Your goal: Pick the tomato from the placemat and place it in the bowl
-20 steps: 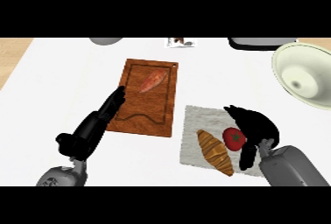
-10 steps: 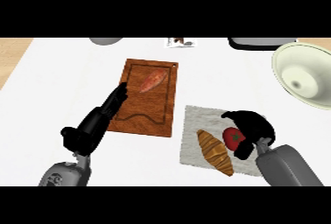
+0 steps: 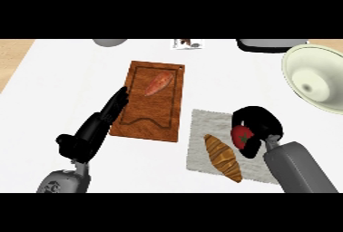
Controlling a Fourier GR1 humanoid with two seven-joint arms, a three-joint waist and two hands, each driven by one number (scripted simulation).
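Head view, counter (image 3: 67,81) inventory. Placemat (image 3: 201,131): grey, lower right of centre, carrying a croissant (image 3: 224,157) and the tomato (image 3: 241,134). Tomato: red, near the placemat's middle, enclosed by the right hand (image 3: 258,127), whose fingers curl round it; whether it has left the cloth cannot be told. Bowl (image 3: 315,81): cream, upper right, well apart from the tomato, nothing visible inside. Left hand (image 3: 100,122): fingers straight, lying along the left edge of a wooden cutting board (image 3: 150,113), which bears a reddish piece of food (image 3: 159,83). Status, by judgement: grasp made; lift, carry to the bowl and release are left.
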